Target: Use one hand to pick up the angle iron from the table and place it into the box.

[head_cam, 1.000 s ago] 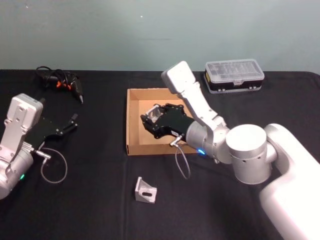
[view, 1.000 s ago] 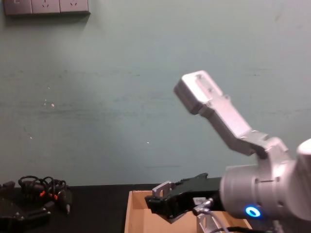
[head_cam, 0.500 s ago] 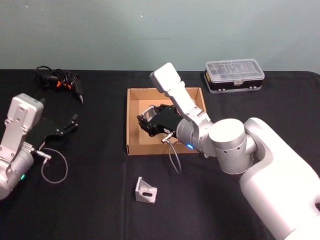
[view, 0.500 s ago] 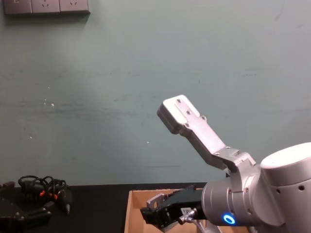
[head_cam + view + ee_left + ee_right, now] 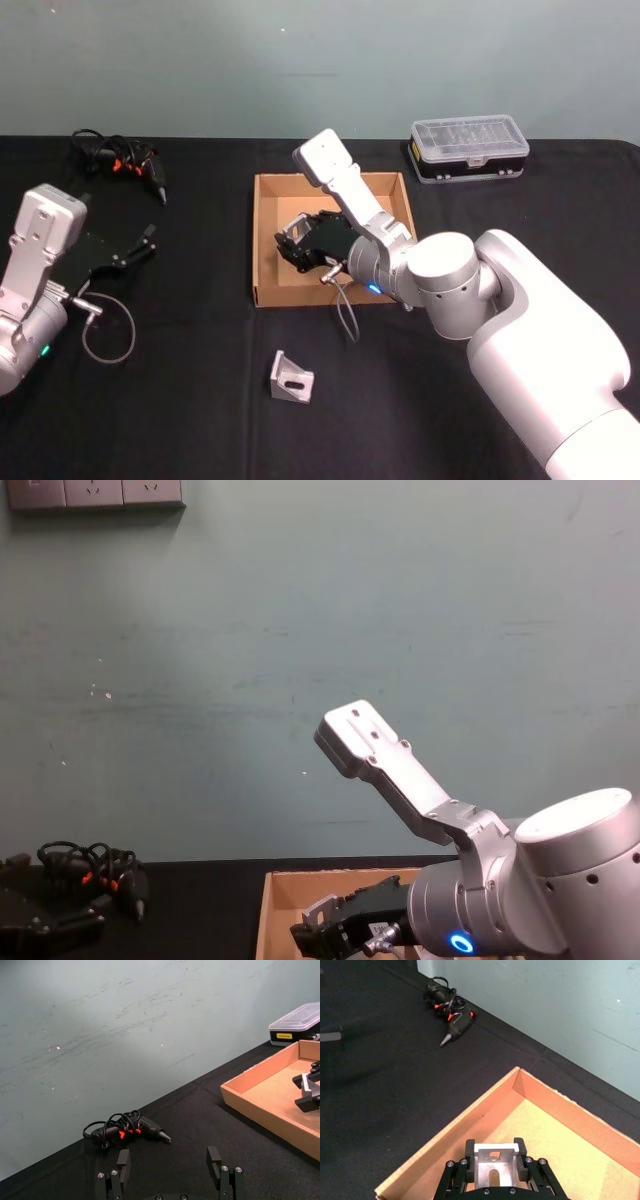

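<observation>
Reaching in over the box (image 5: 262, 240), the right claw (image 5: 290, 245) sits clenched on an angle iron (image 5: 293, 232). In the right wrist view the silver bracket (image 5: 494, 1165) is pinched between the two black fingers (image 5: 470, 1149), upright with its slotted face toward the camera. The tan floor and the far corner of the box (image 5: 460, 1132) lie just beyond the claw (image 5: 495, 1152). Whether the bracket touches the floor of the box cannot be told. From the chest view the claw (image 5: 315, 930) shows low inside the near wall of the box (image 5: 290, 880), with the silver-grey arm segment rising behind it. A second angle iron (image 5: 291, 379) lies on the black table (image 5: 190, 400) outside the box, nearer the robot than the right claw and well apart from it. A clear-lidded organiser case (image 5: 468, 150) stands beyond the box, off to the claw's right. The left claw (image 5: 148, 245) is parked well to the left of the box, its fingers (image 5: 122, 1160) spread apart and holding nothing. A bundle of black cables with orange marks (image 5: 125, 165) lies on the table beyond it.
</observation>
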